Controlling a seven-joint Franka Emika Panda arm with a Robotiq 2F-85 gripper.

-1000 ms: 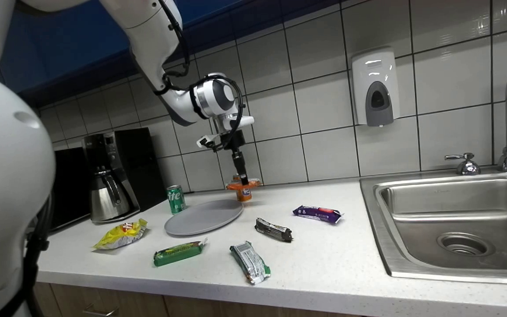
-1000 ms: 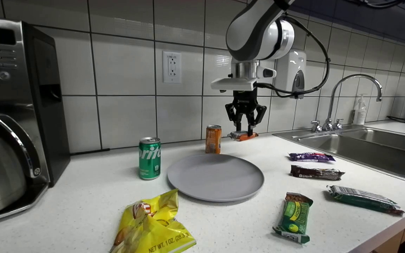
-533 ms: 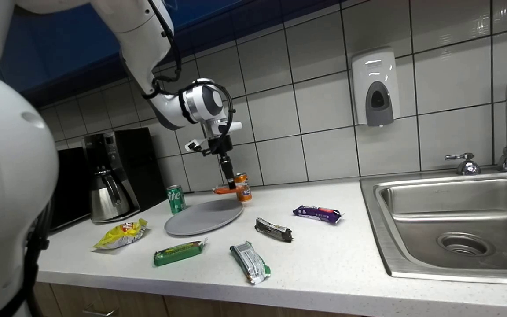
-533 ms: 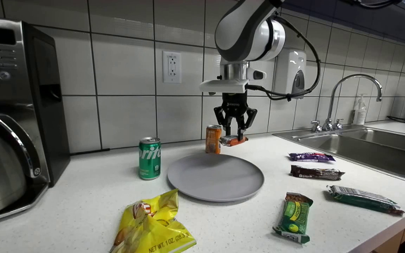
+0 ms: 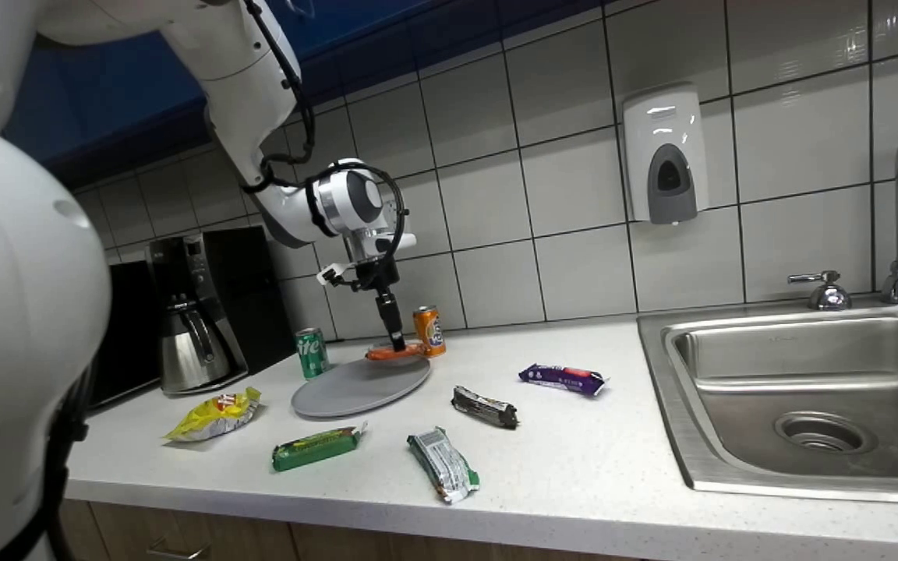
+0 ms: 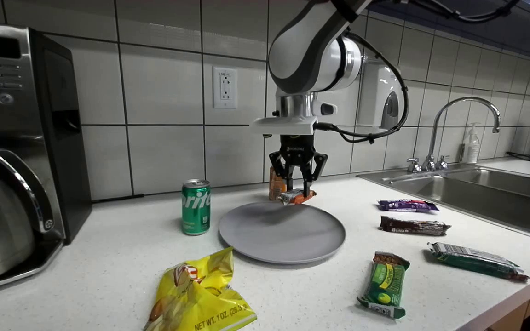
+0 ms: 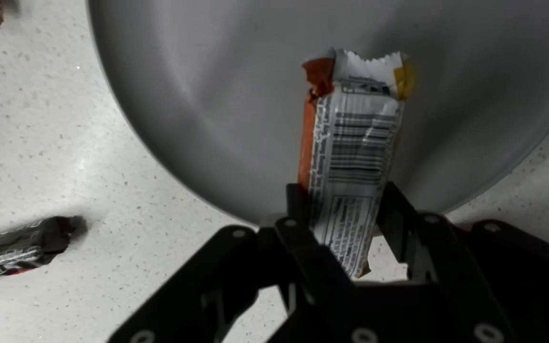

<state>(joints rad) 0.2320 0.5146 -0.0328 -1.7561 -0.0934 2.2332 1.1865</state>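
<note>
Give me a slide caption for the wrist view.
Gripper holding a snack bar partly over a gray plate, a darker bar lying on the counter.

Things are carried by a speckled white counter (image 6: 122,276), on which a plate (image 6: 274,243) is laid flat. In an exterior view, an orange can (image 6: 275,187) is stood upright just behind the plate and a green can (image 6: 196,207) near its left side, with a coffee maker (image 6: 35,138) placed farther left. In front of the plate, a yellow bag (image 6: 200,294) is laid leftward and a green bar (image 6: 387,284) rightward. Well right of the plate, a purple bar (image 6: 407,205) is laid level with its far edge, a brown bar (image 6: 414,226) with its middle and a silver-backed bar (image 6: 479,261) with its near edge. Right of and behind the plate, a sink (image 6: 486,197) is let in.
</note>
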